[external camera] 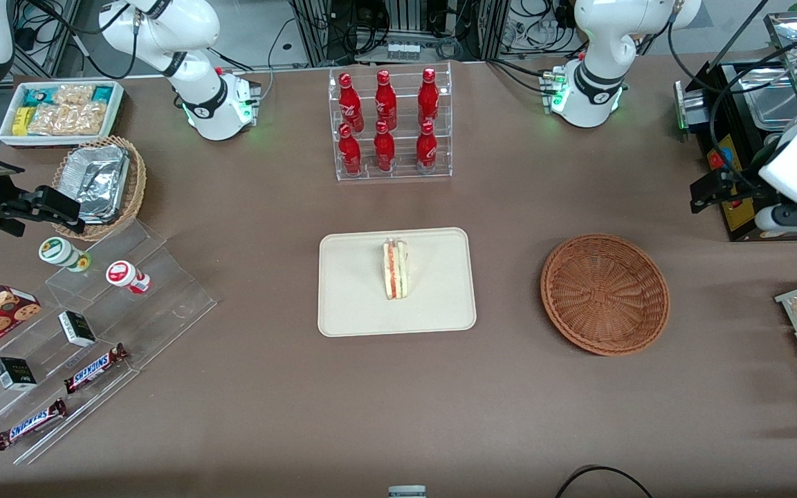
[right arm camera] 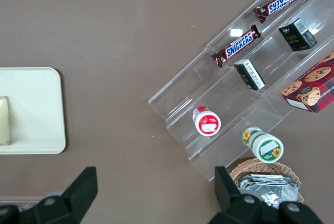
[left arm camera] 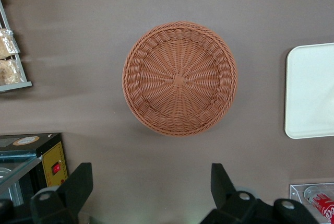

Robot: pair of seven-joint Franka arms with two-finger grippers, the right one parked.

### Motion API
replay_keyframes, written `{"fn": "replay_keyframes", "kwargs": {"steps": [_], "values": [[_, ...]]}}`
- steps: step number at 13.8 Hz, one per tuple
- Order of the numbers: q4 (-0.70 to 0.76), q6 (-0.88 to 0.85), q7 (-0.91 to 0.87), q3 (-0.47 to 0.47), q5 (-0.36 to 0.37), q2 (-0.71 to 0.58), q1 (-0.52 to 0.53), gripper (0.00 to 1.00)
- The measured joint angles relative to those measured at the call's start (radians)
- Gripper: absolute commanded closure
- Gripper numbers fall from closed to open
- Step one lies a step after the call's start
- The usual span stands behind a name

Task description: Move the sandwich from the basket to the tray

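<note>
Sandwich [external camera: 396, 268] lies on the tray [external camera: 350, 304] near the tray's middle, its red-orange filling stripe facing up, so the job looks done. The basket [external camera: 605, 294] sits empty on the surface, well apart from the tray, toward the working arm's end. The gripper [left arm camera: 151, 190] hangs high above the surface beside the basket, its fingers spread wide and holding nothing. Little seems likely to go wrong from here; the main risk, as I judge it, is the arm swinging low on any further move and knocking the black machine [external camera: 737, 138] at the surface's edge, which stands close by it, or clipping the basket's rim. The sandwich rests on its side and looks stable, so tipping seems unlikely unless the tray is bumped. The front view alone shows the whole sandwich together with the rack of red bottles [external camera: 390, 121] nearer the robots' bases. The left wrist view shows the basket's bare woven bottom straight from above, confirming nothing remains in it, but only one end of the tray. The right wrist view catches just the sandwich's pale end and the clear stepped stand [right arm camera: 245, 93] with snack bars.
</note>
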Motion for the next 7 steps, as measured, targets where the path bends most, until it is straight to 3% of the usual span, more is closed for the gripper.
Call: {"fn": "replay_keyframes", "kwargs": {"steps": [7], "values": [[0.005,0.004,0.0,0.004,-0.005,-0.016,0.008,0.0]]}}
